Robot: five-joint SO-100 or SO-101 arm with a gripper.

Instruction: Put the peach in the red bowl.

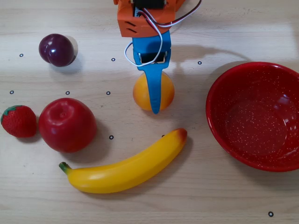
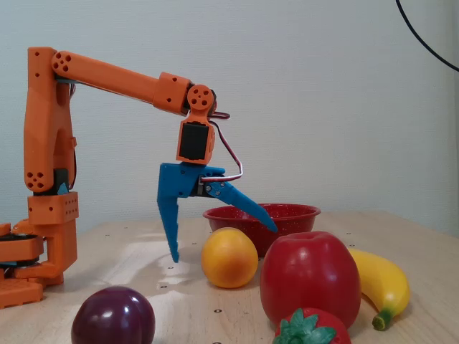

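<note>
Going left to right across the desk (image 1: 243, 28) in the overhead view: a strawberry (image 1: 18, 121) sits at the left edge, an apple (image 1: 67, 124) just beside it, a plum (image 1: 56, 49) up toward the far left corner, and a banana (image 1: 125, 167) is laid out along the near side. The peach (image 1: 142, 93) is found about mid-desk, on the wood, not gripped by anything. The gripper (image 2: 222, 241) is spread wide open and nothing is held; in the fixed view one finger points down behind the peach on the arm's side, the other is angled out over it toward the bowl (image 1: 254, 116). So the peach is basically straddled from above, sitting just below and between the tips, and it's judged that a straight drop and a squeeze is what's called for next. The peach is round, so no long axis to worry about. The bowl is empty at the right edge, well apart from the peach. The surface is pale wood with small dot markers; a plain light wall is seen behind, with a black cable in the top corner.
</note>
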